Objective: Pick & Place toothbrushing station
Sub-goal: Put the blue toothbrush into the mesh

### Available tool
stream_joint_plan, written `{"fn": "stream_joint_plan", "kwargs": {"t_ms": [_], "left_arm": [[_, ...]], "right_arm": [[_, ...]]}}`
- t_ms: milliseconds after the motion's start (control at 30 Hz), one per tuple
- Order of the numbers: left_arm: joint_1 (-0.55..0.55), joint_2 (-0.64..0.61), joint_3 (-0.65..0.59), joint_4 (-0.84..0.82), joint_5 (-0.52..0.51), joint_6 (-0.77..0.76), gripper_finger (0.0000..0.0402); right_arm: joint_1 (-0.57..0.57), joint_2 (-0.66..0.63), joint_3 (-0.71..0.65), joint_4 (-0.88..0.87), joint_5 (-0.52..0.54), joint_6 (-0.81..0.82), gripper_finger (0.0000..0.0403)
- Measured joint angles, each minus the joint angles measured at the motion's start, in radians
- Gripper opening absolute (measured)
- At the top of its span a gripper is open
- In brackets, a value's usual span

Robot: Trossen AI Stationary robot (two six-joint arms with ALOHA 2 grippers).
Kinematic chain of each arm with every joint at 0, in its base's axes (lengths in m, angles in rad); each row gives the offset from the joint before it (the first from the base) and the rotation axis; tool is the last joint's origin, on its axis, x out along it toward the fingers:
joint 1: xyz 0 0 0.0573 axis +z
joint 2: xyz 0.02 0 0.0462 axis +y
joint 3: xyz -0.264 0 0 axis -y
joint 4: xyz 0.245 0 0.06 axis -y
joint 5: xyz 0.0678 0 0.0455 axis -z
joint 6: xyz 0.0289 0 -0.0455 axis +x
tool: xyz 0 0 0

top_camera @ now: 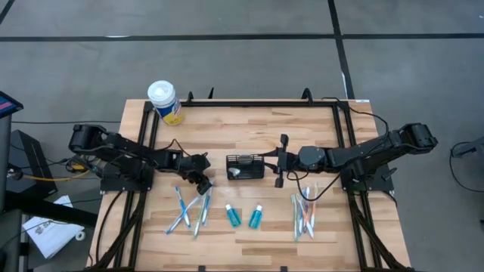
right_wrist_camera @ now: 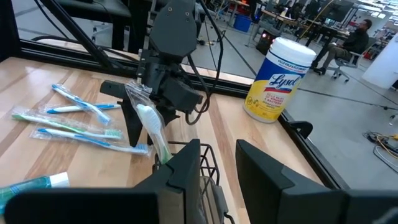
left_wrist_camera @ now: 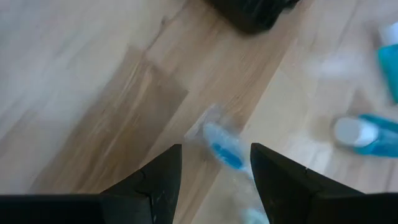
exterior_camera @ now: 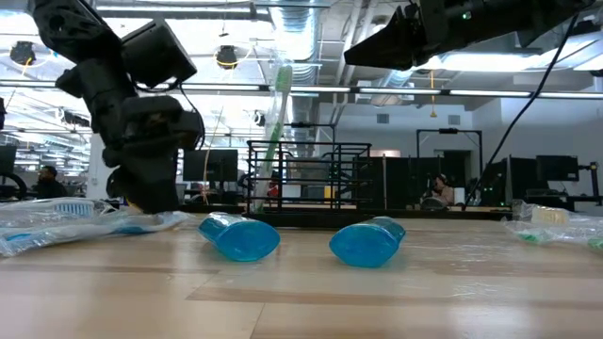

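Note:
The black wire basket [top_camera: 246, 168] stands at the table's middle. A wrapped green-and-white toothbrush [right_wrist_camera: 152, 127] leans upright in it. My right gripper [right_wrist_camera: 217, 149] hovers level above the basket's right end [exterior_camera: 353, 56], open, with nothing between its fingers. Several wrapped blue toothbrushes [top_camera: 189, 211] lie flat at the near left. My left gripper [top_camera: 203, 183] slants down over them, open. Its fingers stand on either side of one blue toothbrush's head [left_wrist_camera: 225, 152]; whether they touch it I cannot tell. Two teal tubes [top_camera: 233, 217] [top_camera: 255, 217] lie near the front.
Several more toothbrushes [top_camera: 304, 214] lie at the near right. A white-lidded canister with a yellow label [top_camera: 165, 102] stands at the far left corner. A black frame rail [top_camera: 249, 103] runs along the table's far edge and sides.

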Motion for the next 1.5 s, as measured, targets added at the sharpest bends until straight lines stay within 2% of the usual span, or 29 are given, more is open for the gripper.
{"fn": "stream_joint_plan", "kwargs": {"t_ms": [267,333,467,533,767,1033,1267,1500], "left_arm": [[0.006,0.039,0.002,0.070,0.005,0.013,0.0175],[0.006,0.030,-0.001,0.066,0.005,0.047,0.0148],[0.007,0.025,-0.001,0.070,0.022,0.082,0.0044],[0.007,0.033,-0.001,0.076,0.032,0.086,0.0015],[0.009,-0.001,-0.001,0.139,-0.015,0.149,0.0002],[0.027,-0.164,-0.001,0.192,-0.081,0.266,0.0001],[0.027,-0.333,-0.001,0.236,-0.199,0.462,0.0000],[0.027,-0.395,0.000,0.271,-0.237,0.633,0.0000]], "right_arm": [[0.000,0.000,0.000,0.000,0.000,0.000,0.0093],[0.000,0.000,0.000,0.000,0.000,0.000,0.0093],[0.000,0.000,0.000,0.001,0.000,0.000,0.0093],[0.000,0.000,0.000,0.000,0.000,0.000,0.0093],[0.000,0.000,0.000,0.000,0.000,0.001,0.0093],[0.000,0.000,0.000,-0.003,0.000,0.002,0.0093],[-0.001,0.000,0.000,-0.005,0.000,0.002,0.0093],[-0.001,0.000,0.000,0.000,0.000,0.002,0.0093]]}}
